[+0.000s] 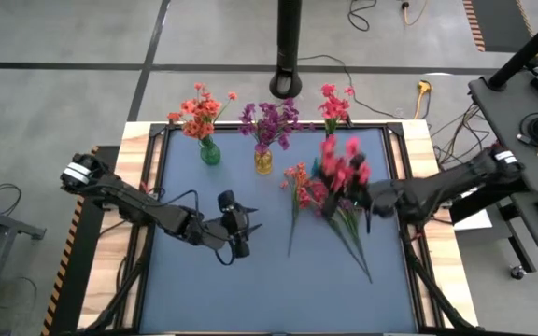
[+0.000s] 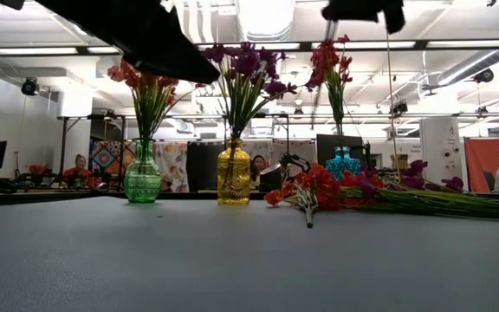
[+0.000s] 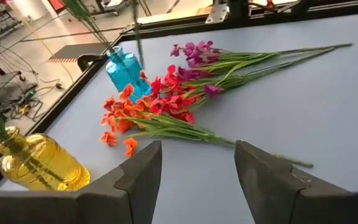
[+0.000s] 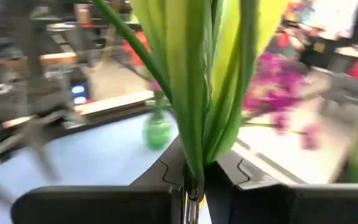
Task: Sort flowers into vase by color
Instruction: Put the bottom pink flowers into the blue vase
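Blue-grey surface (image 1: 204, 289) carries loose flowers (image 1: 311, 191) in a heap right of centre, with three filled vases behind: green (image 1: 210, 152), yellow (image 1: 263, 161), blue (image 3: 126, 71). Right claw (image 4: 194, 186) is clamped on a red spray's stem (image 4: 191, 93), lifted over the heap. Left claw (image 3: 194, 171) hovers open and empty, left of the heap.

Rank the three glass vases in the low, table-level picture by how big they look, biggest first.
1. yellow vase
2. green vase, only slightly smaller, so these two are close
3. blue vase, smallest, though flowers lying on the table hide its base and it may simply stand farther back
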You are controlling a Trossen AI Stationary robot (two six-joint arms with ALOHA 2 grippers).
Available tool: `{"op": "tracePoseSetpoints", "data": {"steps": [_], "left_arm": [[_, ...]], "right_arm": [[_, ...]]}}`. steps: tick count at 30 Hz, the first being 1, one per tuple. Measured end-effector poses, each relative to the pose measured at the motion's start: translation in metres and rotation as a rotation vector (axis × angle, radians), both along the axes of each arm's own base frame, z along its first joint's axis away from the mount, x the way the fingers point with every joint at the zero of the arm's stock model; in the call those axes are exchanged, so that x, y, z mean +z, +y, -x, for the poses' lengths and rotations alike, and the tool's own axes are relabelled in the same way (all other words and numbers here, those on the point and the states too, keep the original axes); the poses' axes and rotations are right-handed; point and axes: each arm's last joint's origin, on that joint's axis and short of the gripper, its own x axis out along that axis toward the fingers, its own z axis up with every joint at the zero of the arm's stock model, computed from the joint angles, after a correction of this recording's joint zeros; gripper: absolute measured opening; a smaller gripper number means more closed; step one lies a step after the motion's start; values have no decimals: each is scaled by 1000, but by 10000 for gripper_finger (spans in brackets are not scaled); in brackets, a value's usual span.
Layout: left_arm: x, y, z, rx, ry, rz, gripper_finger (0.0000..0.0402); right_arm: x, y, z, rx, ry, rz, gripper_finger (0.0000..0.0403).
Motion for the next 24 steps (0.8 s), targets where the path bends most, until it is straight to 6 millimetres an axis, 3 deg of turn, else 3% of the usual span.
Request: {"op": "tracePoseSetpoints", "data": {"steps": [8,18,24], "left_arm": [[-5,1,2,17,8,21,185],[-6,2,3,24,12,25,185],[-6,2,3,27,15,29,184]], "right_arm": [[6,-49,19,-204,17,-64,28],[22,-61,19,-241,76,-60,28],[21,-70,20,-280,99,-47,28]]}}
